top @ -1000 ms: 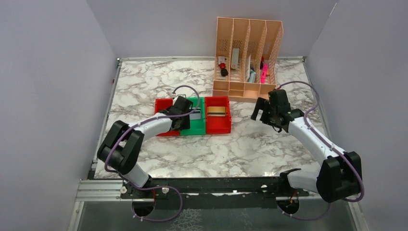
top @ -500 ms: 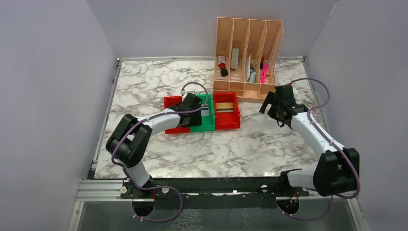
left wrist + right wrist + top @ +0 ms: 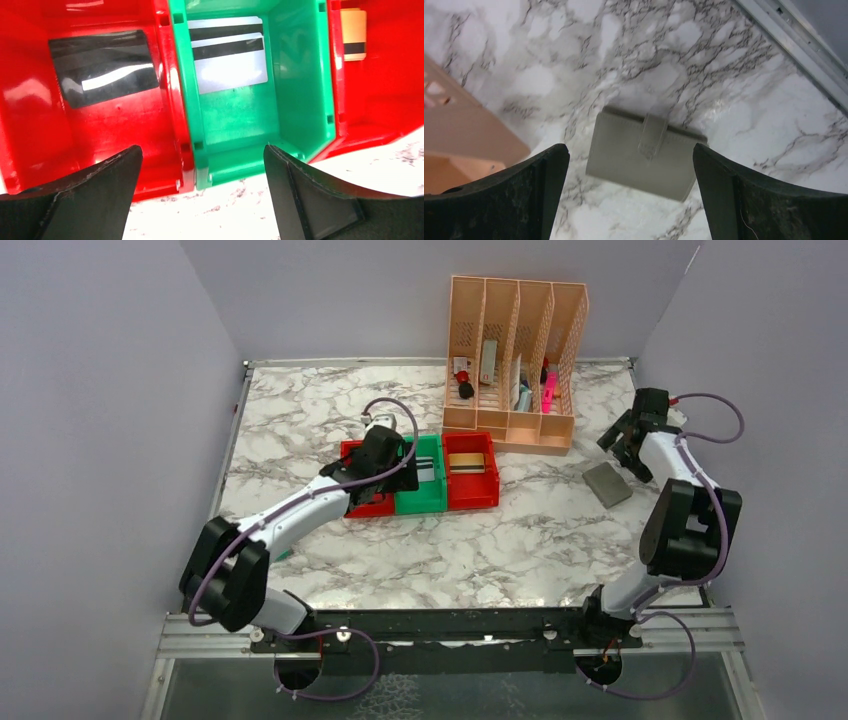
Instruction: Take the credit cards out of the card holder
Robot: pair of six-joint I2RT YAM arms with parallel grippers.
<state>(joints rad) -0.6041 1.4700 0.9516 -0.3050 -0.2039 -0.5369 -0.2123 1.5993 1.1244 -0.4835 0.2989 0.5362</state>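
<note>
The card holder (image 3: 644,155) is seen lying flat on the marbled desk (image 3: 300,410), near its right edge and just in front of the right end of the peach organiser (image 3: 515,310). It is folded shut, with its strap tab laid across the upper edge. Nothing is touching it.

The right hand (image 3: 629,147) is held above the card holder, released. Its 2 fingers are spread wide to either side and nothing is gripped between them.

The left hand (image 3: 200,155) is poised over a row of 3 bins set side by side at the middle of the desk. It too is released, with its fingers parted widely and nothing caught between them.

The cards are found in the bins, not in the holder. A black card (image 3: 102,67) lies flat on the floor of the left red bin (image 3: 30,100). The silver-grey cards (image 3: 227,60), apparently 2 overlapped, each with a dark stripe, lie at the far end of the green bin (image 3: 300,100). A gold-tan card (image 3: 354,40) with a dark stripe is partly seen in the right red bin (image 3: 390,100).
</note>
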